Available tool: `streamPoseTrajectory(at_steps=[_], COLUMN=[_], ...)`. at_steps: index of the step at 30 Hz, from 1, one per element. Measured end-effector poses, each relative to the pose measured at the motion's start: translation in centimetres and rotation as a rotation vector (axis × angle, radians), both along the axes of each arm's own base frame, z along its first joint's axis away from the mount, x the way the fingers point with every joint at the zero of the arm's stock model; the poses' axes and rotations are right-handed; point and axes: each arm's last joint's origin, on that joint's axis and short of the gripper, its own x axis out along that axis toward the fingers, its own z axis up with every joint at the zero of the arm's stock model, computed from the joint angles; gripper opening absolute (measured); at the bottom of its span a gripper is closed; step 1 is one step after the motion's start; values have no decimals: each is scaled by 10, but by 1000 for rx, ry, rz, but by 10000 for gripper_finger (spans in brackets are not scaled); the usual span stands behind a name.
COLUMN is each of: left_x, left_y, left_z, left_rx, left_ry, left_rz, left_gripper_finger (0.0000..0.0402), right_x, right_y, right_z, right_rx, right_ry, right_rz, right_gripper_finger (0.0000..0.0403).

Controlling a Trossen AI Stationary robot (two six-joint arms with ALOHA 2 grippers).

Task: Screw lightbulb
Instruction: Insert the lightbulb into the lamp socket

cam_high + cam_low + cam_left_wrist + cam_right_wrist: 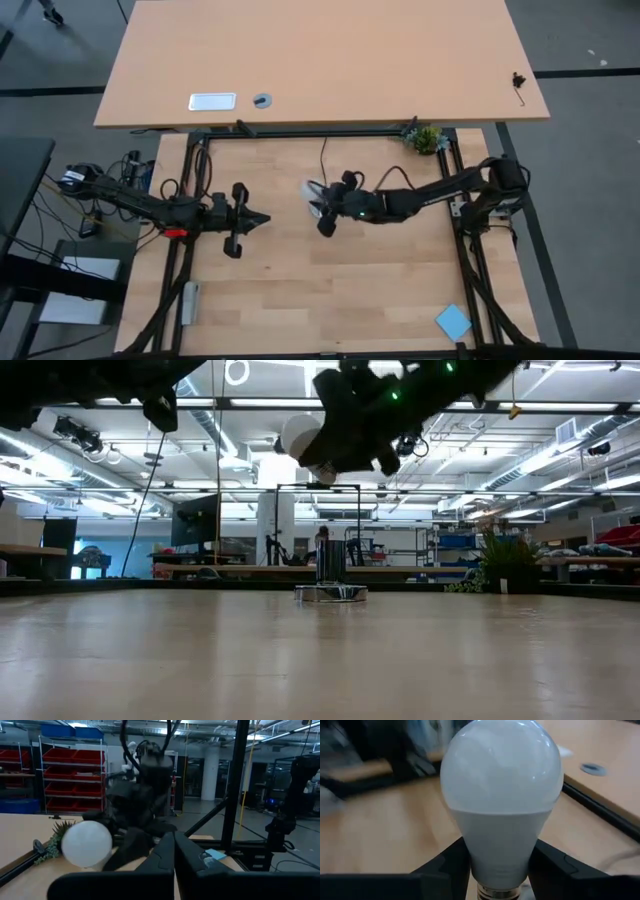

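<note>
The white lightbulb [502,785] is up in the air over the middle of the table, with my right gripper [500,872] shut on it. In the high view the lightbulb [313,190] shows at the left tip of my right gripper [322,207]. Its round end points toward the table's left. In the low view it [298,438] hangs high above the shiny socket base [330,592], which stands on the table farther back. My left gripper [262,220] is shut and touches nothing, a short way left of the bulb; its own view shows the bulb [86,844] ahead. My right gripper pinches the bulb's narrow neck [470,860], just above the screw end [495,892], between its two fingers [555,867]. The fingers come from the table's right, nearly level. The bulb lies in line with them, its round end pointing away, lifted clear of the table.
A black cord [322,160] runs from the far edge toward the table's middle. A small green plant [427,138] stands at the far right corner and a blue pad [453,322] lies near right. A light desk [320,60] stands beyond the far edge.
</note>
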Motion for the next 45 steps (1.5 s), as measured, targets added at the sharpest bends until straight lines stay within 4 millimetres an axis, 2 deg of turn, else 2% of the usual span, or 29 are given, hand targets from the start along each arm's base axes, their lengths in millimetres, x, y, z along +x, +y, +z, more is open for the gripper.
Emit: streamPoseTrajectory(at_steps=[6, 10, 25, 30, 45], left_x=[0, -1, 0, 0, 0], left_y=[1, 2, 2, 2, 2], left_z=[1, 2, 2, 2, 2], left_rx=[12, 23, 25, 25, 24], left_ry=[-15, -24, -18, -19, -19], left_rz=[27, 47, 79, 79, 82], left_gripper_finger=[1, 1, 1, 1, 1], right_x=[-22, -31, -20, -19, -17], right_y=[-6, -15, -34, -38, -49], right_z=[-41, -59, -121, -130, -130], right_rx=[-23, -42, -101, -102, -131], right_ry=[-198, -263, -351, -360, -347], right_rz=[-36, -67, -83, -95, -125], right_gripper_finger=[172, 172, 172, 172, 172])
